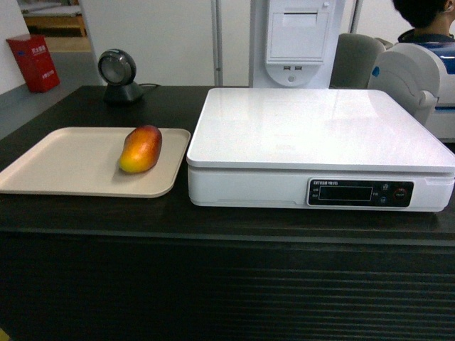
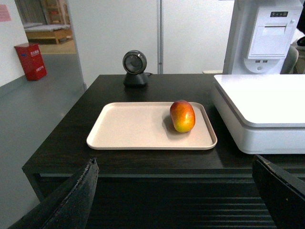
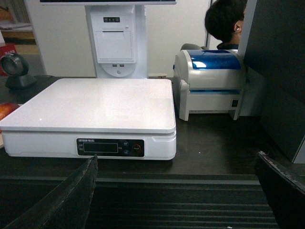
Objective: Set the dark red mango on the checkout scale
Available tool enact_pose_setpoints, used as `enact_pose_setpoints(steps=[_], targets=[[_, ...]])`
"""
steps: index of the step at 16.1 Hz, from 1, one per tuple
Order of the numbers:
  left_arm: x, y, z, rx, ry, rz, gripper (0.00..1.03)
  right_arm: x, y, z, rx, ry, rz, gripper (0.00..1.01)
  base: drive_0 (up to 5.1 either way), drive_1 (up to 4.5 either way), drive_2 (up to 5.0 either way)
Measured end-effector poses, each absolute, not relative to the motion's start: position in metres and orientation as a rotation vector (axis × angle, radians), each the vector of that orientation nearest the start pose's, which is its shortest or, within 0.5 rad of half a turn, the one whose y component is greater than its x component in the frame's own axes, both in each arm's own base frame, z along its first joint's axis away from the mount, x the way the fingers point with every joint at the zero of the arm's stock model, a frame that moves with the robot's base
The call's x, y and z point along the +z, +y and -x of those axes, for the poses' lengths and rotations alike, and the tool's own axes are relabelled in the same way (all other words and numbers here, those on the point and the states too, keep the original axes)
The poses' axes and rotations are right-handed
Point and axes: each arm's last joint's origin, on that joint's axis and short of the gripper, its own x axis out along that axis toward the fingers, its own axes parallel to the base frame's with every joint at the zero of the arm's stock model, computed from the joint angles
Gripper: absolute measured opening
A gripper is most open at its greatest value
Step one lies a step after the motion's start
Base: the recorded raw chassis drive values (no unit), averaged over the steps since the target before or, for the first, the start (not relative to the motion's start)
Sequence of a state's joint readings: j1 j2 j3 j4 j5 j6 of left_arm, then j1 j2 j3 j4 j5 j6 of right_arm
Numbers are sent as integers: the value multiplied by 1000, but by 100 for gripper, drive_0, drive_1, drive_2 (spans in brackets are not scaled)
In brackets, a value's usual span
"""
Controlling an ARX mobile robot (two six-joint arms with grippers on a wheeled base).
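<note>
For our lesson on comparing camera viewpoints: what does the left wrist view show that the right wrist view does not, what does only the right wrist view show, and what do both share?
Only the left wrist view shows the whole beige tray with the entire red and yellow mango lying on it, plus a red box on the floor.

Only the right wrist view shows the scale's dark display panel, a white and blue printer beside the scale, and a seated person.

Both show the white scale, the dark checkout counter, the round scanner, the white kiosk, and open dark gripper fingers low in frame.
</note>
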State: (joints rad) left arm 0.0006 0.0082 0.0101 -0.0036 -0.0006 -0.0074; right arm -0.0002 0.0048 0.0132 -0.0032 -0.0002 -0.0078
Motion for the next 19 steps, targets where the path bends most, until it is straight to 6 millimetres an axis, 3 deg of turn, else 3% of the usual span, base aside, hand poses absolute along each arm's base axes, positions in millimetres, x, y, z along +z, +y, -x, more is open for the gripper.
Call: enact_pose_setpoints(steps=[5,6,7,9,12,15,17,19], targets=[[166,0,-98,1,2,7,98,167,0,-97,0,-5,8,98,0,0,0],[164,-1,-97,63,79,16,98,167,0,-97,0,-5,8,98,0,0,0],[167,-6,-103,141,155,16,98,167,0,-97,0,-5,8,98,0,0,0],[181,-16,-116,242,139,-5,98,167,0,-97,0,-5,8,98,0,0,0],[193,-28,-138,184,114,-2,98,167,0,-97,0,-5,8,98,0,0,0],[205,-18,-185,116,87,-23,98,167,0,-97,0,-5,8,98,0,0,0],[211,-10,-239,35,99,-63,98,167,0,-97,0,-5,8,98,0,0,0],[196,-10,-298,-29,204,-103,98,167,0,-97,0,-5,7,98,0,0,0]])
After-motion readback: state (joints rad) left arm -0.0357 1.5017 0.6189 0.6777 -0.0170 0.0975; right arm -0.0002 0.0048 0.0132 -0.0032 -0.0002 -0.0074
